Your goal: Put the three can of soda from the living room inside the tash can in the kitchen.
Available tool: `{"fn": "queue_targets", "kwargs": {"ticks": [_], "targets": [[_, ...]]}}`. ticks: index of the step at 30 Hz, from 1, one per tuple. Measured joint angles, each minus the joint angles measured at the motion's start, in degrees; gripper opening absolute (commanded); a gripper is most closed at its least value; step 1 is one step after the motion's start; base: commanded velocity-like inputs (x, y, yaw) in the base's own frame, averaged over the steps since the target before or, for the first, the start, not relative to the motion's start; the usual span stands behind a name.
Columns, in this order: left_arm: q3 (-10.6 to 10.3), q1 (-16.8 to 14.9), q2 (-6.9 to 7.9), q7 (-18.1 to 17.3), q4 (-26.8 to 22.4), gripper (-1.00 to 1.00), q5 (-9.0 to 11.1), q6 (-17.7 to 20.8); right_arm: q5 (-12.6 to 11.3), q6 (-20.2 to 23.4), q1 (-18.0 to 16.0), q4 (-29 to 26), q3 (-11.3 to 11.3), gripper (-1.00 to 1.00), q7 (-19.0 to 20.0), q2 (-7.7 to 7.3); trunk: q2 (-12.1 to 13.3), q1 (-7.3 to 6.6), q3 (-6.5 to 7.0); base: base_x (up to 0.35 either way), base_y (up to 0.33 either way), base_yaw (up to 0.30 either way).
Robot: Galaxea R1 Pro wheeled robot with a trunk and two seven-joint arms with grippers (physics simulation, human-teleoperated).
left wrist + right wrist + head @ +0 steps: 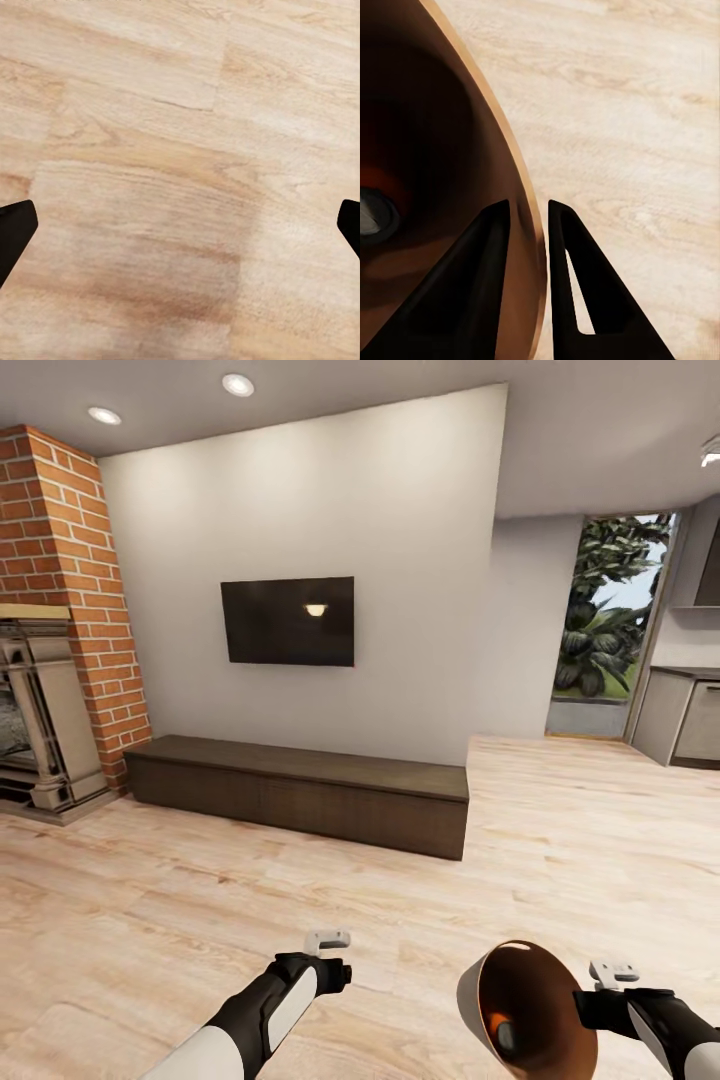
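Observation:
My right gripper point(583, 1007) is shut on the rim of the tash can point(520, 1010), which hangs tilted above the wood floor with its tan inside facing the head camera. In the right wrist view one finger point(484, 255) is inside the rim and the other outside, with my right gripper point(529, 206) clamping the wall of the tash can point(442, 135). Deep inside lies a can of soda point(373, 214), its grey end and orange-red side showing, also seen as the can of soda point(503, 1033). My left gripper point(327, 942) is open and empty above bare floor.
A low dark wooden bench point(300, 790) runs along the wall under a black TV point(288, 621). A brick fireplace point(50, 660) stands at left. Grey kitchen cabinets point(690, 722) with a dark countertop sit far right, beside a glass door point(605, 630) with plants. Open wood floor point(560, 830) lies between.

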Motion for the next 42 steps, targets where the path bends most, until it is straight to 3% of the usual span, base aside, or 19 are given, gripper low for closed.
{"fn": "queue_targets", "kwargs": {"ticks": [21, 25, 42], "targets": [[0.1, -0.3, 0.25, -0.2, -0.3, 1.0, 0.0, -1.0, 0.0, 0.1, 0.3, -0.3, -0.2, -1.0, -0.3, -0.18, 0.0, 0.0, 0.0, -0.06, 0.0, 0.0], [0.1, -0.3, 0.62, -0.2, -0.8, 1.0, 0.0, -1.2, 2.3, 0.0, 1.0, -0.3, 1.9, -1.0, -0.3, -0.19, 0.0, 0.0, -0.01, 0.0, 0.0, 0.0], [0.1, -0.3, 0.62, -0.2, -0.7, 1.0, 0.0, -1.2, 6.1, 0.0, 1.0, -0.3, 4.8, -1.0, -0.3, -0.19, 0.0, 0.0, -0.01, 0.0, 0.0, 0.0]]}}
